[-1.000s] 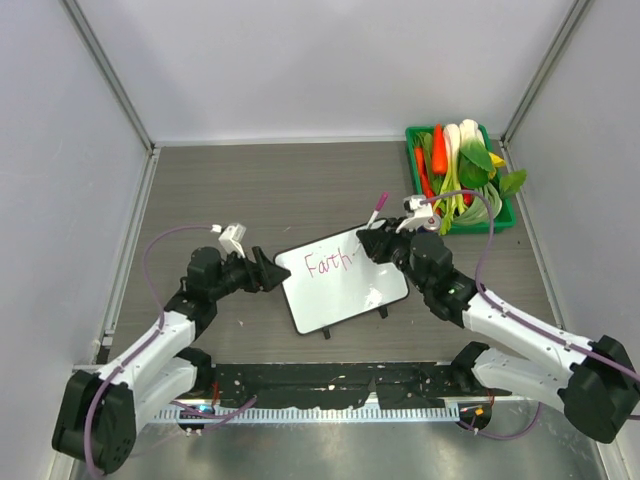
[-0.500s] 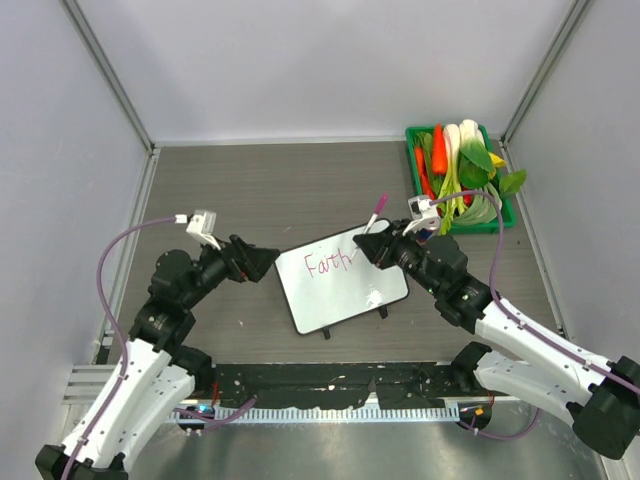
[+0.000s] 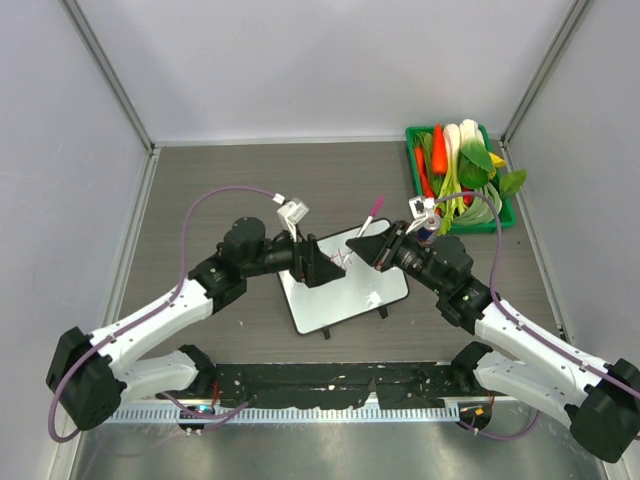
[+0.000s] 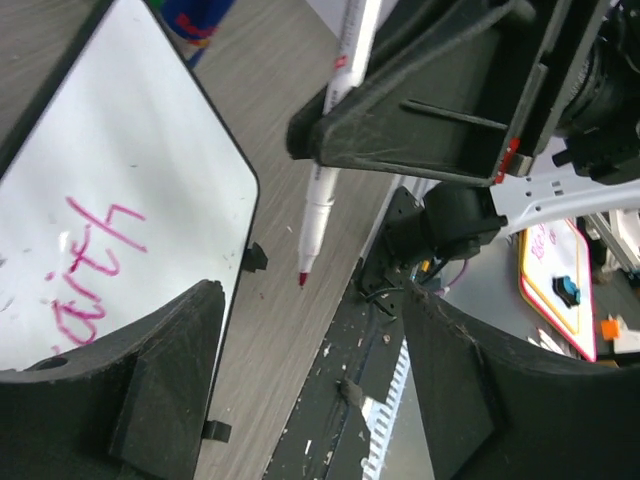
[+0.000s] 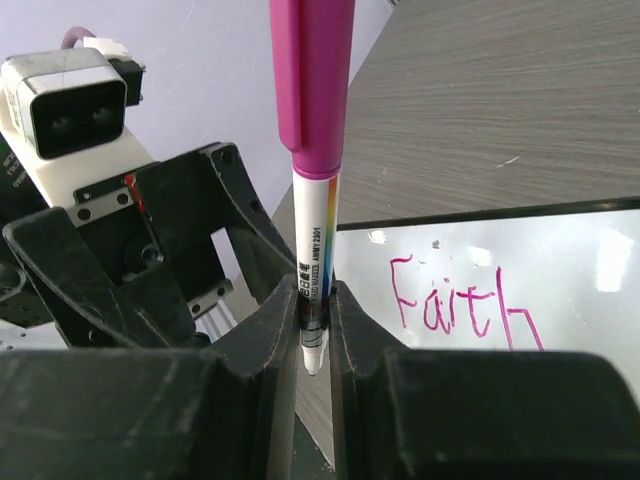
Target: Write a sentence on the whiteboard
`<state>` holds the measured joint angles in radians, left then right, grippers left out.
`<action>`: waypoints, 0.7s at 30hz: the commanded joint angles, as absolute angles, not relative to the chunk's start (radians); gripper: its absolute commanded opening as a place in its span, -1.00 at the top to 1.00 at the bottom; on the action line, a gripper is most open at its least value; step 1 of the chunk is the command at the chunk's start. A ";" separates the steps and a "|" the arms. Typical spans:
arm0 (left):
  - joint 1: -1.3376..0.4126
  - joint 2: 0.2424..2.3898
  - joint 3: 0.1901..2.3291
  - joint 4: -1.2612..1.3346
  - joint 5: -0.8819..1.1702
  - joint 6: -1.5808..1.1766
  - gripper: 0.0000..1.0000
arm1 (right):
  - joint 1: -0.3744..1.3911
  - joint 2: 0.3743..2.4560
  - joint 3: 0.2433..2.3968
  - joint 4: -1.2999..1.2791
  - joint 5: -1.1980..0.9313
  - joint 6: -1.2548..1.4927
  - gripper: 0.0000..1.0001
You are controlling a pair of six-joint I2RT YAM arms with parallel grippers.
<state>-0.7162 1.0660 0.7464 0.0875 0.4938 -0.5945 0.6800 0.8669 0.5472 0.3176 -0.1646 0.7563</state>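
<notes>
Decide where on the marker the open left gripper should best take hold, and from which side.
Probably the white lower end of the marker: it stands free below the right gripper, which clamps the white part, though the stretch is short and ends in the tip. The left gripper should come from its own side, jaws across the roughly upright barrel.

Below the right gripper [image 5: 315,305] the whiteboard [image 3: 345,290] is smooth, glossy white on a matt wood-grain table [image 3: 250,180]; between its matt black plastic fingers [image 5: 268,345], the marker [image 5: 312,200] shines.

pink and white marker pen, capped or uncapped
Uncapped: the pink and white marker pen shows a bare red tip in the left wrist view.
</notes>
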 commanded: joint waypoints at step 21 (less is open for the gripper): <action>-0.750 1.239 0.842 0.281 0.495 -0.581 1.00 | 0.620 0.862 0.551 0.396 -0.242 0.842 0.97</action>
